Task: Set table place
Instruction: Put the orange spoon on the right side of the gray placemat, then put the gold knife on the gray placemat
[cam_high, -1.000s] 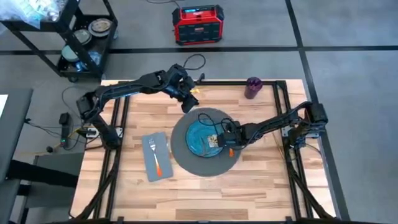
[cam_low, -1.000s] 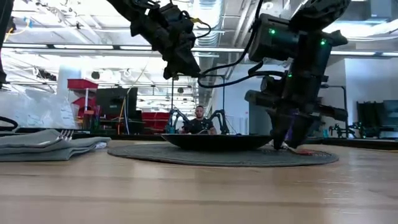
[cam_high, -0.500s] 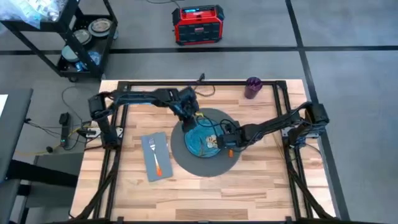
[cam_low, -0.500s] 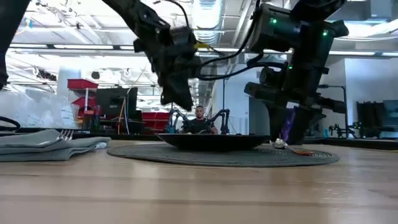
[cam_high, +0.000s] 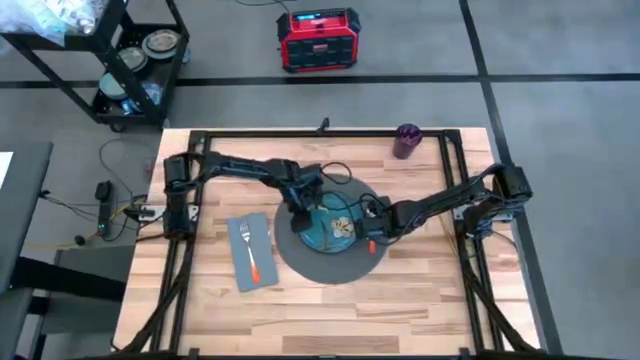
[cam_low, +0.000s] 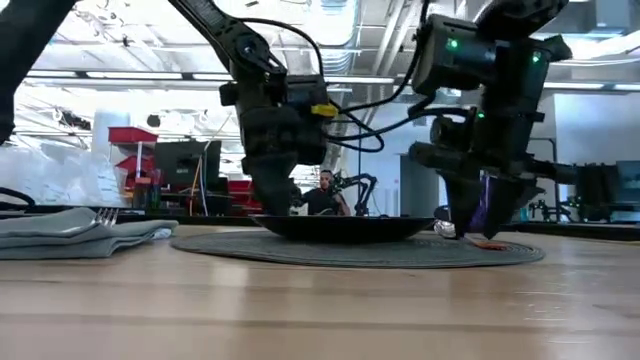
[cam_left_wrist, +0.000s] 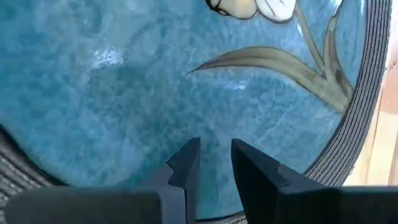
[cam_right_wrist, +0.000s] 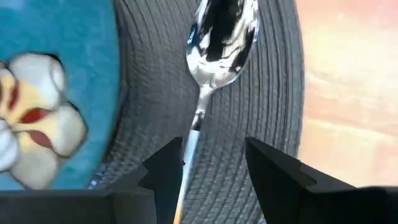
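A large light wood plank table (cam_high: 420, 290) with a black metal frame is seen from above, with two dark robot arms reaching toward its middle. At the centre lies a round dark grey woven mat (cam_high: 330, 262), and on it sits a blue-green plate (cam_high: 322, 230) painted with a pale flower and leaves.

The left gripper (cam_high: 300, 214) is down over the plate's left edge. In the left wrist view its two dark fingers (cam_left_wrist: 186, 167) stand a narrow gap apart just above the blue glaze near the rim (cam_left_wrist: 214, 163), with nothing between them.

The right gripper (cam_high: 368, 238) is low over the right part of the mat, just beside the plate. In the right wrist view its fingers (cam_right_wrist: 166, 167) are spread apart on either side of a metal spoon (cam_right_wrist: 219, 37), which lies flat on the grey mat (cam_right_wrist: 249, 112) between the plate (cam_right_wrist: 56, 74) and the mat's outer edge. The spoon's orange handle (cam_high: 370, 244) shows beside the gripper in the high view; the gripper is not clamped on it.

To the left of the mat, a folded grey cloth napkin (cam_high: 252, 252) lies on the wood, with an orange-handled fork (cam_high: 250, 250) resting on top of it. A small purple cup (cam_high: 406, 140) stands near the far right edge of the table, well apart from the mat.
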